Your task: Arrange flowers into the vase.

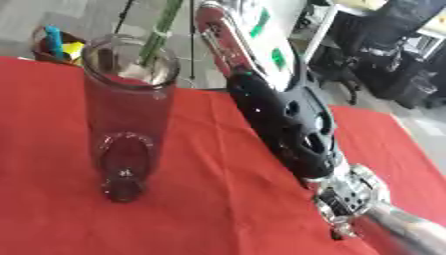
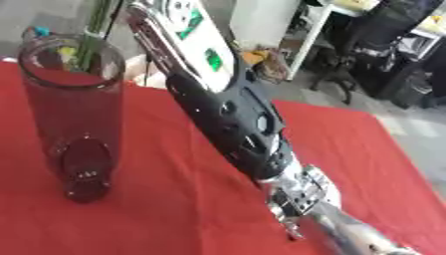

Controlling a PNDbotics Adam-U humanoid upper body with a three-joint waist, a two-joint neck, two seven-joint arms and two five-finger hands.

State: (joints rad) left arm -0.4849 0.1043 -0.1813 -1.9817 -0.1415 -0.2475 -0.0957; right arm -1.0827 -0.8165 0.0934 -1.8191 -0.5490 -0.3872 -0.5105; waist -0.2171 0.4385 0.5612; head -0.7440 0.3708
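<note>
While the clear glass vase [image 1: 126, 114] stands upright on the red tablecloth [image 1: 209, 209], the right hand [image 1: 292, 127] reaches up beside it toward green stems [image 1: 161, 35] at the rim, its fingers out of sight, grip state undeterminable.

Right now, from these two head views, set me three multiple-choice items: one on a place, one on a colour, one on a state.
1. Where does the vase stand?
A. left of the robot arm
B. right of it
C. on top of it

2. What colour is the cloth?
A. blue
B. red
C. white

3. How is the vase?
A. lying on its side
B. upright
C. in pieces

Answers: 1 A, the arm runs up the cloth to the vase's right. 2 B, the cloth is red all over. 3 B, its mouth faces up and its base is on the cloth.
</note>
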